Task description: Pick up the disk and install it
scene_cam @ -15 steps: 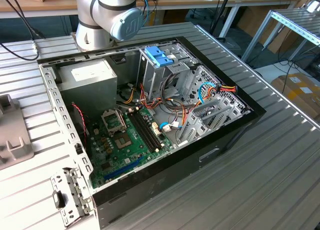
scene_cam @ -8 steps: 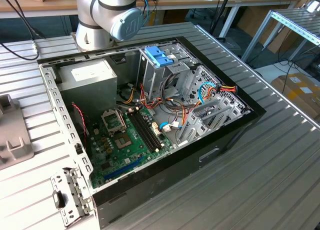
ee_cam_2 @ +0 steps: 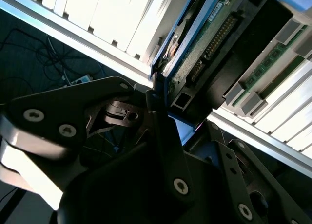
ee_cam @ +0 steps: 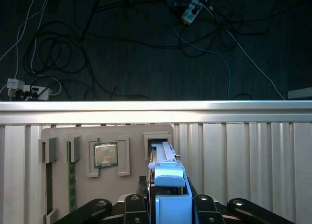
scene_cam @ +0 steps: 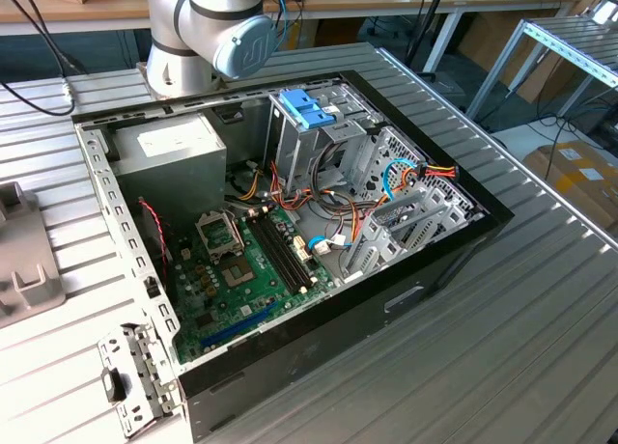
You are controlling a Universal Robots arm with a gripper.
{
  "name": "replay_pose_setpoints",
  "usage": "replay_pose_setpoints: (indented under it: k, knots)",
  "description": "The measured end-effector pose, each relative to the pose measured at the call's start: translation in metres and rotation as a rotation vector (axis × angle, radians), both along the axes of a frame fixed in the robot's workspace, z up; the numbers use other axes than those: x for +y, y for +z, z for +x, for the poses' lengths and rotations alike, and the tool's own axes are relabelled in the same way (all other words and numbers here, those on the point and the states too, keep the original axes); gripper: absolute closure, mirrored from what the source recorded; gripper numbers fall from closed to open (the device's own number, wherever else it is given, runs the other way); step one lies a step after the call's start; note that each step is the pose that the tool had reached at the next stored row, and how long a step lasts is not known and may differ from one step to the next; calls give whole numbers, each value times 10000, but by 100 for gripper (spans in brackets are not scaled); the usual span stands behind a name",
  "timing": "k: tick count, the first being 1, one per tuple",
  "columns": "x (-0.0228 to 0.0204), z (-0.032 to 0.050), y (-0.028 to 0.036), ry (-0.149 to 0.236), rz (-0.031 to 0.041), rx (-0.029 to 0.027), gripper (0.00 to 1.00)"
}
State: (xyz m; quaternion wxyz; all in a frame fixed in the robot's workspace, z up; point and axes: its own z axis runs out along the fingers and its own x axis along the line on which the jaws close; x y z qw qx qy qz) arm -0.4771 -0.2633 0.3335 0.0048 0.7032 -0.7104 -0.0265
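Observation:
In the first wrist view the disk [ee_cam: 167,177] stands edge-on, its light-blue side rail facing the camera. My gripper [ee_cam: 168,207] is shut on it, one black finger on each side. The disk's far end reaches the rectangular slot [ee_cam: 158,138] of a grey holder tray [ee_cam: 63,136]; whether it still sits in the slot I cannot tell. In the second wrist view the disk [ee_cam_2: 207,46] shows its green circuit board and connector, clamped at its near end by the gripper [ee_cam_2: 168,104].
The tray also holds a processor chip [ee_cam: 105,154] and memory sticks [ee_cam: 71,182]. In the exterior view the open computer case [scene_cam: 463,256] lies on the ribbed table, with a drive cage [scene_cam: 319,150] topped by a blue tab, a power-supply box [scene_cam: 174,154] and the arm's base [scene_cam: 208,34].

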Motion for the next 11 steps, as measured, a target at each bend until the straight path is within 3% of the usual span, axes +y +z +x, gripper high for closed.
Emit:
replay_pose_setpoints:
  k: [11]
  knots:
    - [0, 1, 43, 0, 49, -2, 63]
